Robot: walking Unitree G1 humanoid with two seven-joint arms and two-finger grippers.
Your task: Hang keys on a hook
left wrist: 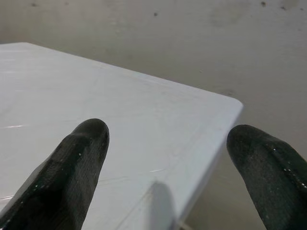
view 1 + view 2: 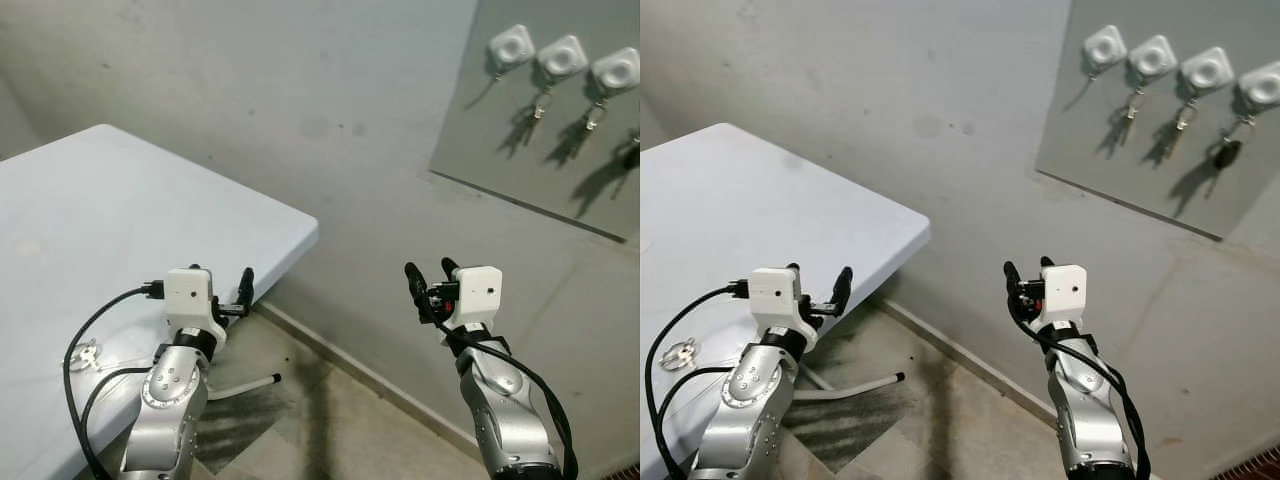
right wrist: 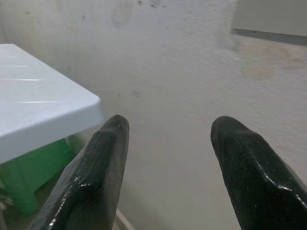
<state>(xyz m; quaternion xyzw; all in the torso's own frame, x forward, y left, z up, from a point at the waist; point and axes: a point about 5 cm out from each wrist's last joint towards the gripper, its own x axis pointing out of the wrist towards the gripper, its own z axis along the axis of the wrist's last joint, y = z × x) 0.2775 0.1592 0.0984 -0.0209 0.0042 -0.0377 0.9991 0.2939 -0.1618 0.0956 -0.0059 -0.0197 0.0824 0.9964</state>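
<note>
Keys (image 2: pixel 677 353) lying flat on white table (image 2: pixel 110 210), left of left gripper (image 2: pixel 222 290), far from hooks (image 2: pixel 1154 58) high on wall. Left and right gripper (image 2: pixel 428 275) both spread wide, empty, bare wall ahead.

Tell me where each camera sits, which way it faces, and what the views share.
Left eye: on the head, facing forward and down at the table, the wall board of hooks; both arms show.
Right eye: same scene; the keys lie on the table.
Left wrist: along the open left gripper, over the table corner.
Right wrist: along the open right gripper, toward the wall.
Shared: table and wall.
</note>
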